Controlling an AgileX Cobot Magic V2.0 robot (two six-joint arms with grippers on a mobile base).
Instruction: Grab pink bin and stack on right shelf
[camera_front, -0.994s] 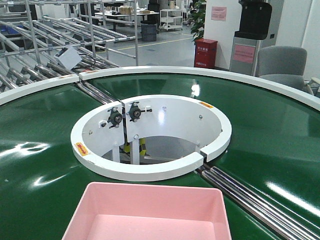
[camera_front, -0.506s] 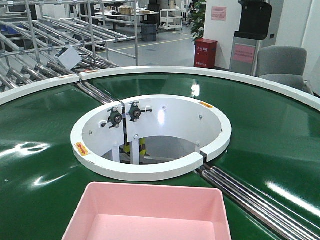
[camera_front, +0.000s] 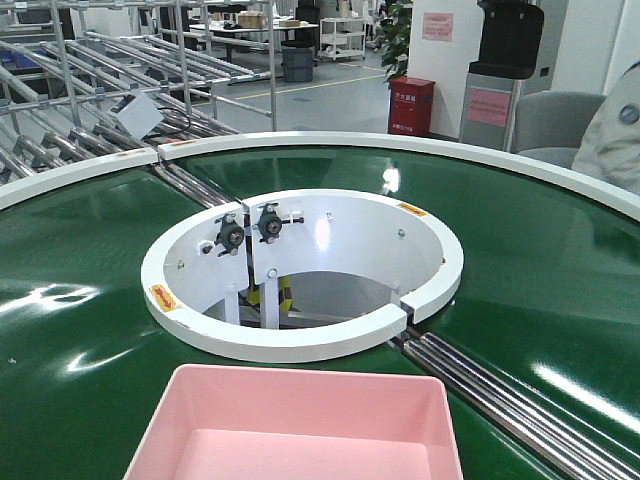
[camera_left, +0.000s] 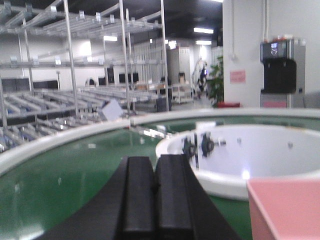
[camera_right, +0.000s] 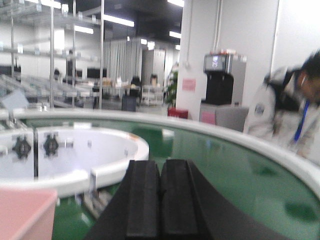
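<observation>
Sitting empty on green conveyor (camera_front: 80, 350), pink bin (camera_front: 300, 388), left and right jaws clenched together.

The bin (camera_front: 300, 425) is smooth pale-pink plastic with a soft satin sheen. The green belt (camera_front: 80, 300) is glossy and mirrors the ceiling lights. The white ring (camera_front: 300, 340) is smooth and glossy. The rollers (camera_front: 500, 398) and racks (camera_front: 120, 50) are bare bright metal. The left fingers (camera_left: 139, 200) and right fingers (camera_right: 144, 200) are matt black. The chair (camera_front: 550, 125) is grey cloth.
</observation>
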